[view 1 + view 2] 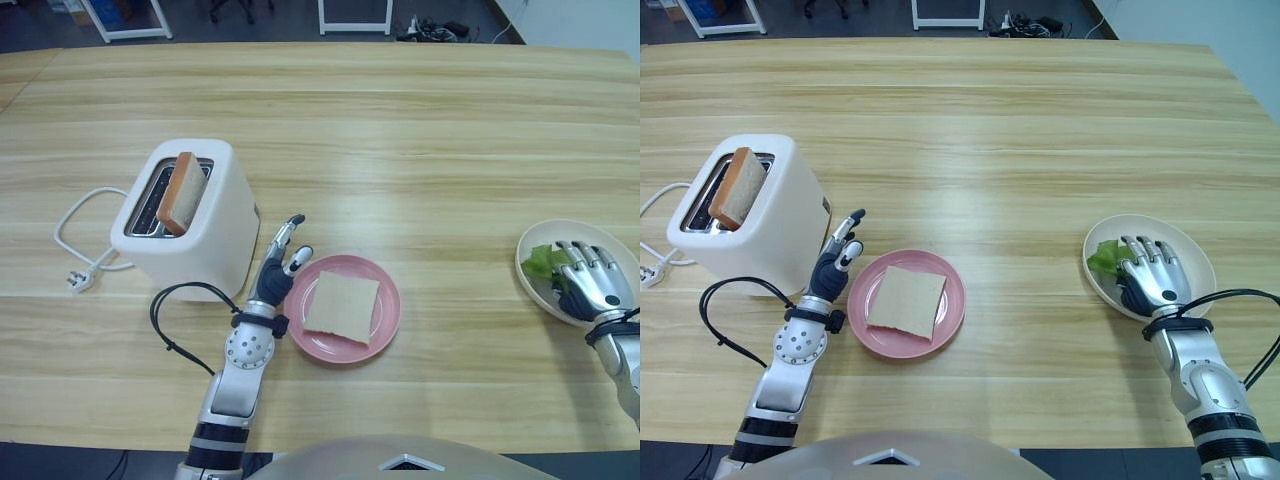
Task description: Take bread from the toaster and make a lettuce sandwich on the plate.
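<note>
A white toaster (pixel 195 220) stands at the left with one bread slice (pixel 179 192) sticking up out of a slot. A pink plate (pixel 384 322) in front of me holds a flat slice of bread (pixel 342 306). My left hand (pixel 278 268) rests between the toaster and the plate, fingers straight and holding nothing. At the right, a cream bowl (pixel 1192 256) holds green lettuce (pixel 1104 258). My right hand (pixel 1151 275) lies palm down in that bowl over the lettuce, fingers nearly straight.
The toaster's white cord and plug (pixel 78 280) trail off to the left. A black cable (pixel 170 318) loops out from my left arm. Bare wooden tabletop stretches beyond the plate and bowl.
</note>
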